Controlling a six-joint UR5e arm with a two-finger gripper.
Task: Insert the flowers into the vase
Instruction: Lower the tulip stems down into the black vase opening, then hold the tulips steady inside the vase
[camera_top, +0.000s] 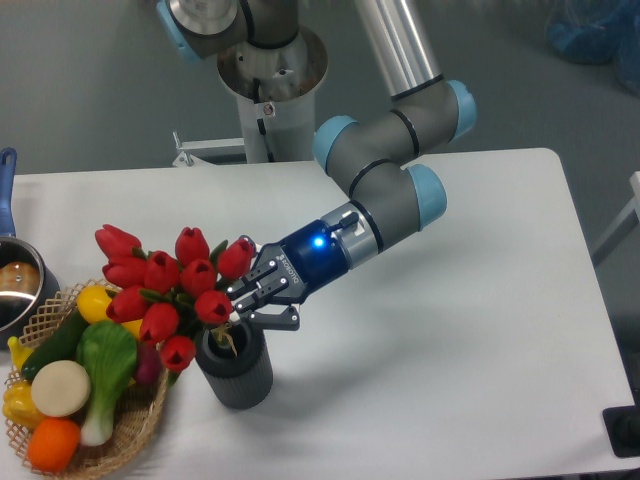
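The flowers (165, 285), a bunch of glossy red tulip heads with green leaves, lean to the left above the vase (236, 368), a dark grey ribbed cylinder standing on the white table. Their stem ends reach down into the vase's round mouth. My gripper (243, 308) is shut on the flowers' stems just above the vase's rim, coming in from the right. The lower stems are hidden inside the vase.
A woven wicker basket (130, 431) with toy vegetables and fruit sits at the front left, close beside the vase and under the tulip heads. A steel pot (14, 285) with a blue handle stands at the left edge. The arm's base (270, 75) is at the back.
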